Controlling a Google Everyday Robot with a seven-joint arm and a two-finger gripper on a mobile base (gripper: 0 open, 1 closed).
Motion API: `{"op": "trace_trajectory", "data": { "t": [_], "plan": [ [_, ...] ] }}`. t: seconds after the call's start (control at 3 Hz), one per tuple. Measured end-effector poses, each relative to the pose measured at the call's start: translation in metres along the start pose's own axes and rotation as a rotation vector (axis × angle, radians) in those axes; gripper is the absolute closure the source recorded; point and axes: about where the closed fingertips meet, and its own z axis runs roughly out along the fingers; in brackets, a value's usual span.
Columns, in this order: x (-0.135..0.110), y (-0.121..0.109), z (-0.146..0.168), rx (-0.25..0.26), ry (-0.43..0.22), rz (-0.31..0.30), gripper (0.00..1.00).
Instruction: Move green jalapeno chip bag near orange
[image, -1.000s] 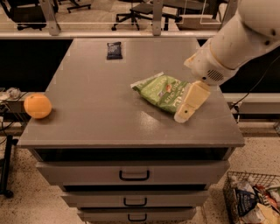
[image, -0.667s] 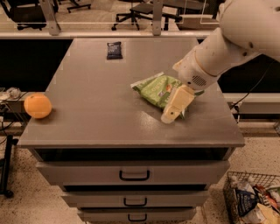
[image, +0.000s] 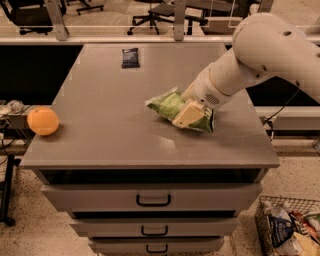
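Note:
The green jalapeno chip bag (image: 166, 104) lies crumpled on the grey cabinet top (image: 110, 125), right of centre. My gripper (image: 186, 116) reaches in from the right and sits low over the bag's middle, covering part of it. The bag's right end shows past the gripper. The orange (image: 43, 120) rests at the far left edge of the cabinet top, well apart from the bag and the gripper.
A small dark packet (image: 130, 57) lies near the back edge of the top. Drawers (image: 152, 199) run down the cabinet front. A wire basket (image: 289, 227) with packets stands on the floor at the lower right. Office chairs stand behind.
My gripper has moved left and down from the bag's right end onto its middle. The bag and the orange have stayed about where they were.

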Motion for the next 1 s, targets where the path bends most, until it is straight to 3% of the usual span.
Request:
{"op": "trace_trajectory", "data": {
  "t": [0.33, 0.67, 1.0],
  "plan": [
    [-0.003, -0.01, -0.012, 0.044, -0.023, -0.011, 0.78],
    [-0.008, -0.019, -0.027, 0.086, -0.044, -0.023, 0.99],
    [-0.013, -0.04, -0.059, 0.177, -0.063, -0.038, 1.0]
  ]
}}
